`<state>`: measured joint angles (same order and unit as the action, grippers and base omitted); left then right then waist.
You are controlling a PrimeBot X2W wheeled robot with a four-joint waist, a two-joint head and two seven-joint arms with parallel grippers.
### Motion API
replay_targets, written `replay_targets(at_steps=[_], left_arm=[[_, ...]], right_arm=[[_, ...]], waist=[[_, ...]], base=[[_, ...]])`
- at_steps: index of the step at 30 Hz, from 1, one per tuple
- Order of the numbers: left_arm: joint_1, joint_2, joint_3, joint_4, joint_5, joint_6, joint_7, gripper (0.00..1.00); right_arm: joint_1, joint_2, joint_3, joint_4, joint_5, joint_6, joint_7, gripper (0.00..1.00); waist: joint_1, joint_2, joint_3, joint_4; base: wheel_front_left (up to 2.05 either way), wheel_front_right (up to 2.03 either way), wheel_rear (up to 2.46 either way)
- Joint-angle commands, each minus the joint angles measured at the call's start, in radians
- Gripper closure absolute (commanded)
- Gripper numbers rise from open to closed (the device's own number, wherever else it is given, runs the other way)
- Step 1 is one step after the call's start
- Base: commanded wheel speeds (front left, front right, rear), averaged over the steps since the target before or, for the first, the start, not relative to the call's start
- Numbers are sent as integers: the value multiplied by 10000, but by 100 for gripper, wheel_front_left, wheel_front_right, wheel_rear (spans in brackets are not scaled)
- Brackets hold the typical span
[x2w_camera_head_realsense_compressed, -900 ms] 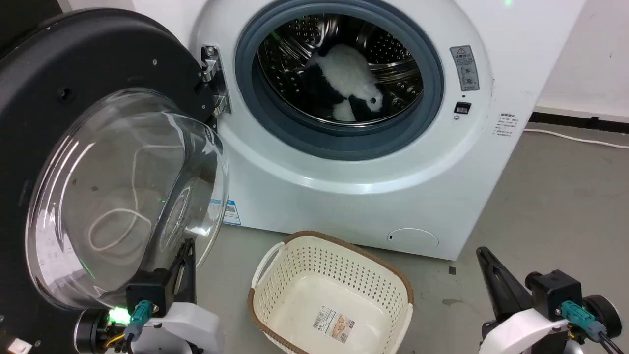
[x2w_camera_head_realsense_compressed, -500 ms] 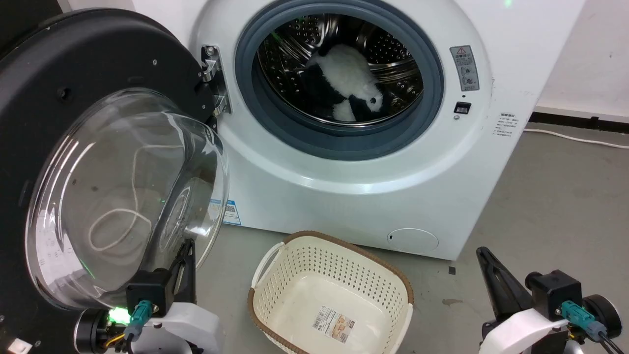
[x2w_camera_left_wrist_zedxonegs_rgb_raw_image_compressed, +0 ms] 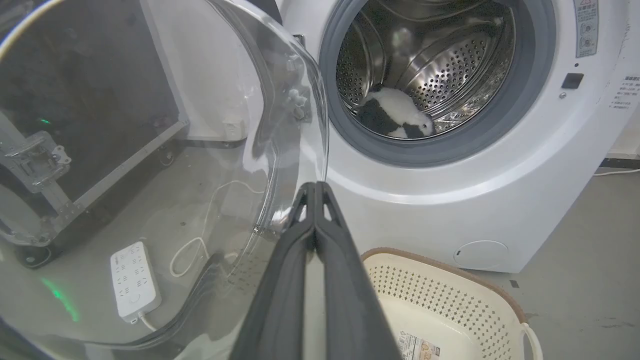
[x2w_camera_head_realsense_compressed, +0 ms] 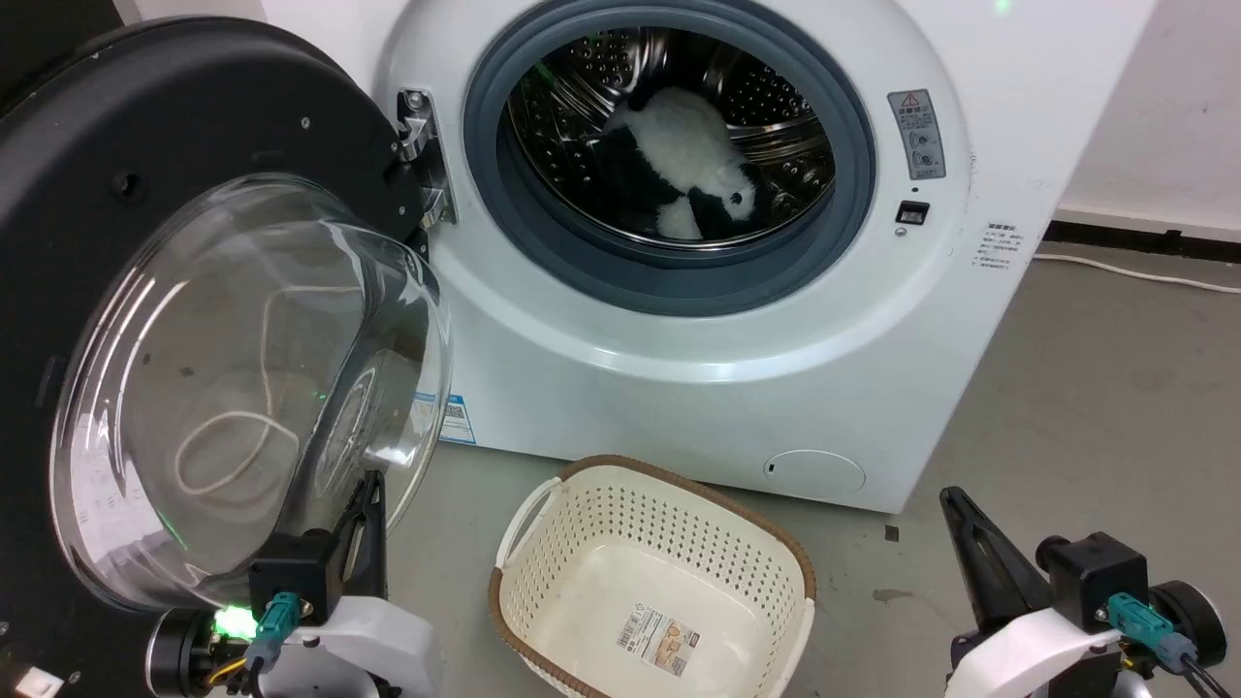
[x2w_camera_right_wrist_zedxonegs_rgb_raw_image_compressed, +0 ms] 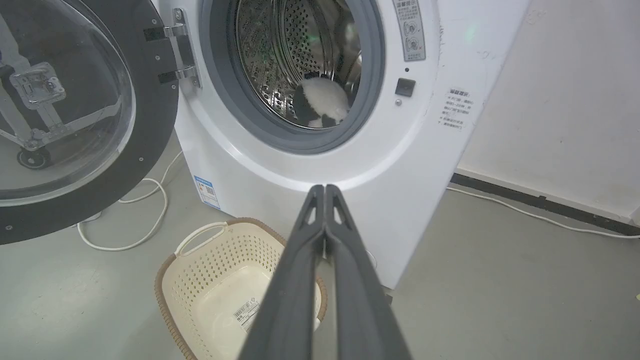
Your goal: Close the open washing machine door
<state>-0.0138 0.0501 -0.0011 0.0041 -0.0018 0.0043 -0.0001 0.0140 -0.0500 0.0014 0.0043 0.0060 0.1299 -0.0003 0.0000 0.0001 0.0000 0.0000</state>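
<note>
Nothing has shifted across the last second. The washing machine door (x2w_camera_head_realsense_compressed: 145, 116) hangs at the same wide angle, and both arms sit where they were, so the closing has not begun.

The door stands to the left of the washing machine (x2w_camera_head_realsense_compressed: 698, 388), carried on the metal hinge (x2w_camera_head_realsense_compressed: 422, 155) at the left edge of the porthole. It is swung far out, with its inner face and bulging glass bowl turned toward the robot and a little to the right. Being round, it has no real long axis; the line that matters is the upright hinge, about which it must swing rightward.

The left gripper (x2w_camera_left_wrist_zedxonegs_rgb_raw_image_compressed: 316, 187) has its fingers pressed together on nothing, tips just beside the lower right rim of the glass bowl; whether they touch it cannot be told. The right gripper (x2w_camera_right_wrist_zedxonegs_rgb_raw_image_compressed: 325, 189) is likewise pinched empty, low and well apart from the door, to the right of the laundry basket (x2w_camera_head_realsense_compressed: 659, 572). A panda plush (x2w_camera_head_realsense_compressed: 688, 165) lies in the drum, seemingly clear of the gasket.
</note>
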Motion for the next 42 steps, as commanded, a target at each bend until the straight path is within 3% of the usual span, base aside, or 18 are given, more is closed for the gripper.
replay_targets(at_steps=[1, 14, 15, 42], left_arm=[[138, 1, 11, -41, 18, -43, 1, 100], [138, 1, 11, -41, 18, -43, 1, 100], [-1, 0, 0, 4, -6, 4, -4, 0], [2, 8, -359, 346, -675, 0, -563, 0]], right_arm=[[-140, -3, -14, -43, -60, 8, 3, 100], [-140, -3, -14, -43, -60, 8, 3, 100], [3, 0, 8, 2, 8, 0, -2, 0], [171, -1, 59, 253, 711, 0, -562, 0]], waist=[[0, -1, 0, 0], [0, -1, 0, 0], [0, -1, 0, 0], [0, -1, -1, 43]], base=[[0, 0, 0], [0, 0, 0], [0, 0, 0], [0, 0, 0]])
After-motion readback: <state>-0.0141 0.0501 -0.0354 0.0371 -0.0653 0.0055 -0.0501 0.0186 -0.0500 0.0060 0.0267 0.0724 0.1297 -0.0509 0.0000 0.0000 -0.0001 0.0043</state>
